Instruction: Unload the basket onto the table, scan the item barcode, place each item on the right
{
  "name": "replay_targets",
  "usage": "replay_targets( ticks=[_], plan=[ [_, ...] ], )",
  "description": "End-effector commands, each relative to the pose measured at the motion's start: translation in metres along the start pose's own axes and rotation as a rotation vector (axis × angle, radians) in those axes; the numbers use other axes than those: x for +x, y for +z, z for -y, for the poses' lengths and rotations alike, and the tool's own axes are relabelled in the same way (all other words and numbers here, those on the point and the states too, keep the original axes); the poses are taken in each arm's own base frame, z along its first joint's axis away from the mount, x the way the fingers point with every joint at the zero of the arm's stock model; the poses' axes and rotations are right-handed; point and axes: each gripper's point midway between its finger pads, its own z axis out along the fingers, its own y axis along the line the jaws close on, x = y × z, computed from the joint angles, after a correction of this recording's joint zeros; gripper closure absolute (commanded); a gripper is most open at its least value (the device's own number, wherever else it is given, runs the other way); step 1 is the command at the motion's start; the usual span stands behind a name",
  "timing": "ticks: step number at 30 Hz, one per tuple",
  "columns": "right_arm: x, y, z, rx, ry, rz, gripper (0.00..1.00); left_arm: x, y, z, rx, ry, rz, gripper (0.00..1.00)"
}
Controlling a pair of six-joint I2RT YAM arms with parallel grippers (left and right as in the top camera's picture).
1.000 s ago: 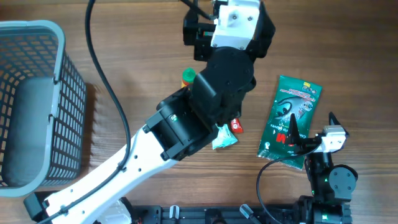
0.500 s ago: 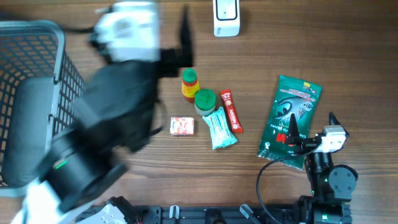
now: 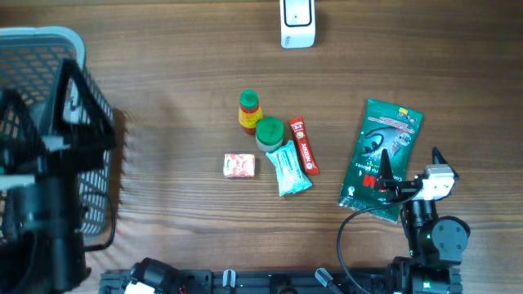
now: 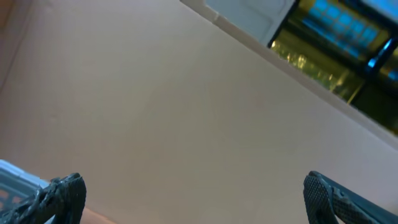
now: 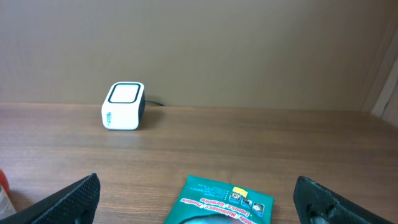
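No item is held. Both pincers are found spread wide and empty: left gripper [image 4: 196, 198] over the basket [image 3: 49, 37], right gripper [image 5: 199, 200] at the near end of the green packet [image 3: 381, 159]. The packet and small items [image 3: 290, 167] lie mid-table, well apart from the scanner [image 3: 296, 23]. Pick-up and scan are judged outstanding.

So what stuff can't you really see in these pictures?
Any barcodes: too small or turned away, every view.
Green packet: overhead, partly under the right claw; right wrist view, cut by the bottom edge.
Scanner: overhead, clipped by the top edge.
Basket: overhead, its inside hidden by the blurred left arm.
Left wrist view: wall and a window, no table.
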Motion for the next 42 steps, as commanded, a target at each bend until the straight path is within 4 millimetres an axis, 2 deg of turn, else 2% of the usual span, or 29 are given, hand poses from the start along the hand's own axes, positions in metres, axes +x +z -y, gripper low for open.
replay_targets(
  ticks=[1,6,10,13,15,25,28,30,31,33,36,39,42],
  plan=[
    [-0.001,0.0,0.001,0.006,0.007,0.004,0.0,-0.002,-0.03,-0.02,0.03,-0.069,0.072,0.0],
    [-0.001,0.0,0.001,0.006,0.007,0.004,0.0,-0.014,-0.068,-0.043,0.027,-0.191,0.19,0.0],
    [-0.001,0.0,0.001,0.007,0.007,0.004,0.0,-0.042,-0.099,-0.052,0.02,-0.23,0.333,0.0],
    [-0.001,0.0,0.001,0.006,0.007,0.004,0.0,-0.056,-0.114,-0.059,-0.025,-0.217,0.419,0.0],
    [-0.001,0.0,0.001,0.006,0.007,0.004,0.0,-0.057,-0.119,-0.066,-0.081,-0.191,0.449,0.0],
    [-0.001,0.0,0.001,0.006,0.007,0.004,0.0,-0.067,-0.132,-0.077,-0.201,-0.143,0.556,0.0],
    [-0.001,0.0,0.001,0.006,0.007,0.006,0.0,-0.059,-0.13,-0.082,-0.23,-0.125,0.526,0.0],
    [-0.004,0.0,-0.001,-0.006,0.034,0.019,0.0,-0.044,-0.122,-0.081,-0.218,-0.108,0.446,0.0],
    [-0.005,0.0,-0.004,-0.025,0.089,0.021,0.0,-0.038,-0.119,-0.079,-0.203,-0.102,0.414,0.0],
    [-0.003,-0.001,-0.016,-0.096,0.336,-0.004,0.0,-0.035,-0.118,-0.075,-0.168,-0.123,0.399,0.0],
    [-0.003,-0.008,-0.054,-0.306,0.739,-0.104,0.0,-0.037,-0.129,-0.073,-0.137,-0.187,0.425,0.0],
    [-0.002,-0.015,-0.074,-0.418,0.909,-0.2,0.0,-0.036,-0.146,-0.072,-0.1,-0.241,0.459,0.0],
    [-0.002,-0.019,-0.083,-0.454,1.112,-0.281,0.0,-0.03,-0.165,-0.074,-0.06,-0.302,0.492,0.0]
  ],
)
